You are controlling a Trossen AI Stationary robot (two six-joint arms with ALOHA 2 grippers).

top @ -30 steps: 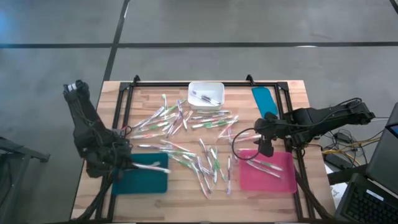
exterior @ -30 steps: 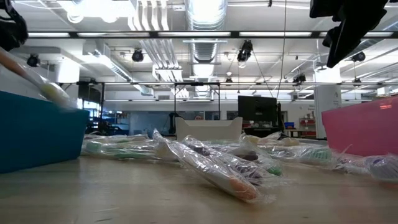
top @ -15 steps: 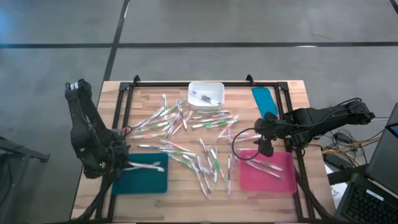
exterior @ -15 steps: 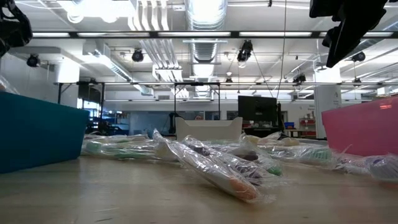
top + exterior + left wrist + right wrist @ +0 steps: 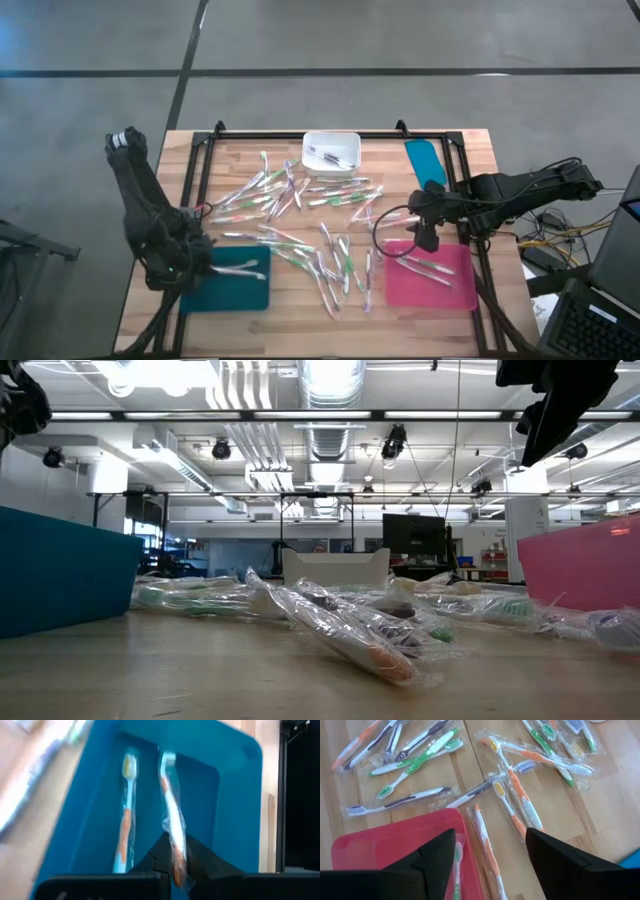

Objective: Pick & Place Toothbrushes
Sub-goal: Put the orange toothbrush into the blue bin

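An orange toothbrush (image 5: 172,827) is pinched in the left gripper (image 5: 173,865) above the teal tray (image 5: 235,810); released askew, it could be caught on the rim.

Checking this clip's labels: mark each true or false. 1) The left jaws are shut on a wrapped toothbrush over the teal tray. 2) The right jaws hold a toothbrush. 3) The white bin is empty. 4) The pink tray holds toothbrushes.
1) True: left gripper pinches an orange wrapped toothbrush over the teal plastic tray.
2) False: right gripper is open, empty.
3) False: small white rectangular bin holds something.
4) True: pink plastic tray.
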